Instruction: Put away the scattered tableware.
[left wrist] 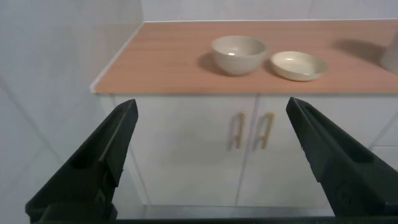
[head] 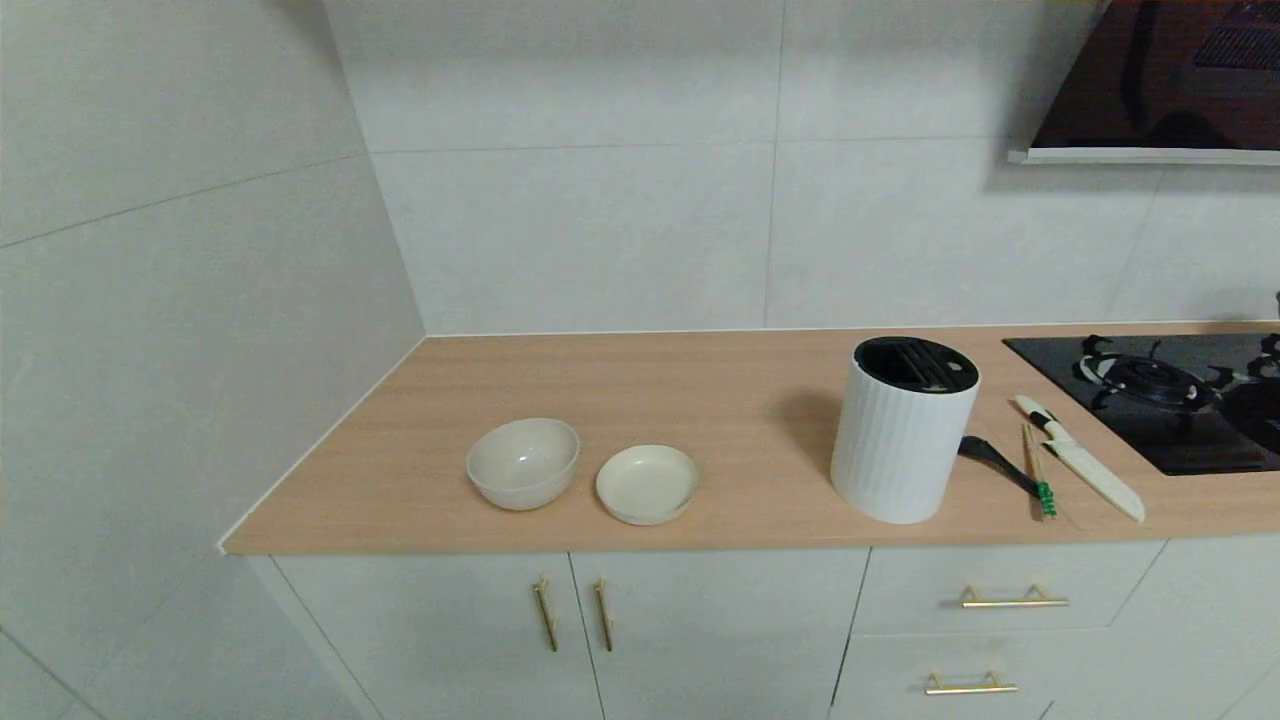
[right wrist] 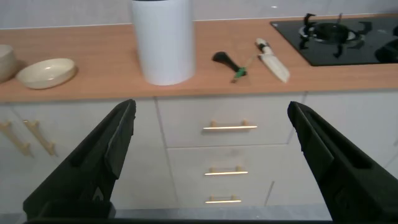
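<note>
Left gripper (left wrist: pixel 211 104) is held spread wide, low before the cabinet doors (left wrist: pixel 186 149); on the counter (left wrist: pixel 161 56) beyond, a bowl (left wrist: pixel 239 53) and a dish (left wrist: pixel 297 65) are set just beside each other. Right gripper (right wrist: pixel 212 107) is likewise spread, before the drawers (right wrist: pixel 230 127) — a white holder (right wrist: pixel 160 40) is seen upright on the counter, with a black spoon (right wrist: pixel 225 61), chopsticks (right wrist: pixel 239 75) and a knife (right wrist: pixel 272 61) laid between it and the hob (right wrist: pixel 348 40). From the head, bowl and dish are seen well left of the holder; the spoon is laid just beside the holder, the chopsticks between spoon and knife
</note>
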